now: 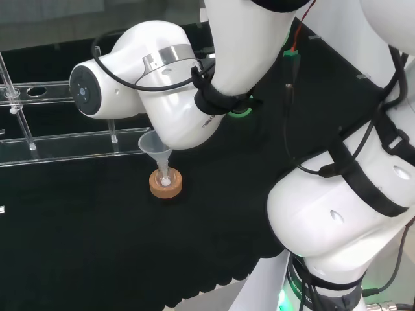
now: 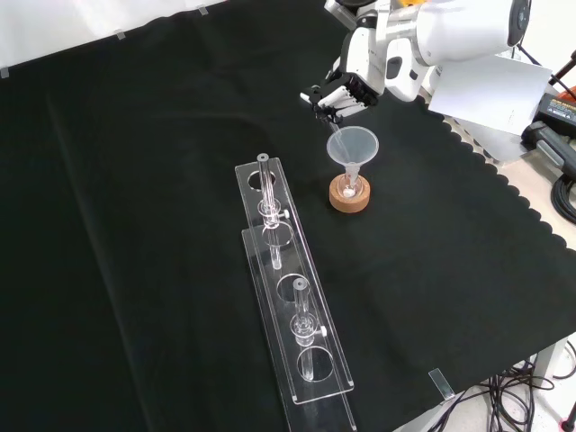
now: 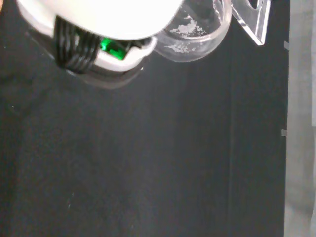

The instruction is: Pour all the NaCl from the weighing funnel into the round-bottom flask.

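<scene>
Hand: in the front view the black and white hand [image 2: 345, 93] sits in the upper middle of the frame, just above the rim of the funnel; its fingers look curled, but what they hold cannot be made out there.
Weighing vessel: in the wrist view a clear rounded vessel [image 3: 197, 29] shows at the top edge, next to the blurred white part of the hand [image 3: 98, 19], with white grains stuck to its inner wall. Whether the fingers close round it cannot be told.
Funnel: a clear cone-shaped funnel [image 2: 352, 148] stands upright, right of centre in the upper half of the front view, its stem going down into the flask; in the head view it [image 1: 155, 148] is left of centre, partly behind the arm's white link.
Flask: a small clear flask [image 2: 349, 187] sits in the cork ring; a little white matter shows at its bottom in the head view [image 1: 166, 182].
Cork ring: a round brown stand [image 2: 349, 198] on the black cloth [image 2: 135, 225], directly under the funnel.
Racks: two clear plastic racks [image 2: 292, 315] with holes and short tubes run from the middle to the lower middle of the front view, just left of the cork ring and apart from it.
</scene>
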`<action>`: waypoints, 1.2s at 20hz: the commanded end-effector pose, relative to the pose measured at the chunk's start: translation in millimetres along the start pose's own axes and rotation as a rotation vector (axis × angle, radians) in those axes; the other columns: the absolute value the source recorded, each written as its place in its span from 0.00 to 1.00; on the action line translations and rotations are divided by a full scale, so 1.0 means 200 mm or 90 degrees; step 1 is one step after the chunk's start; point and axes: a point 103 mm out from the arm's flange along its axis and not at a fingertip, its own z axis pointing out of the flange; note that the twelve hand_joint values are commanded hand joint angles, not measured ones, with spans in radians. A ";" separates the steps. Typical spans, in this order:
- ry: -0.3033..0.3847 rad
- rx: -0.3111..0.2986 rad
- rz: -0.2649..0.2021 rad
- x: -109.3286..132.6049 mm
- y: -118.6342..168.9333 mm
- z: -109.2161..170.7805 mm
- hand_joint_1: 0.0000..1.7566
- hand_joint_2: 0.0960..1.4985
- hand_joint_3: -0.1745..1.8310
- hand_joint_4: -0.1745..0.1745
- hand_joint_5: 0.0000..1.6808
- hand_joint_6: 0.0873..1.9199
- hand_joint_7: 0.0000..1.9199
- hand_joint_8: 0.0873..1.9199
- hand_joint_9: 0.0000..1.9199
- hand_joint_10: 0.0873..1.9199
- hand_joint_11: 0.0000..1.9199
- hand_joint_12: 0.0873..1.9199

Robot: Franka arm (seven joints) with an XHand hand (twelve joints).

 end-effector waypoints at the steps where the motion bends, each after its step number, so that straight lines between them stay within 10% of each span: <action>1: -0.009 -0.003 -0.003 -0.03 0.01 -0.04 0.69 0.38 0.38 0.13 0.93 0.00 0.85 0.00 0.79 0.00 0.57 0.43; 24: -0.091 -0.026 -0.021 0.01 0.04 -0.11 0.69 0.38 0.38 0.12 0.93 0.00 0.85 0.00 0.79 0.00 0.57 0.43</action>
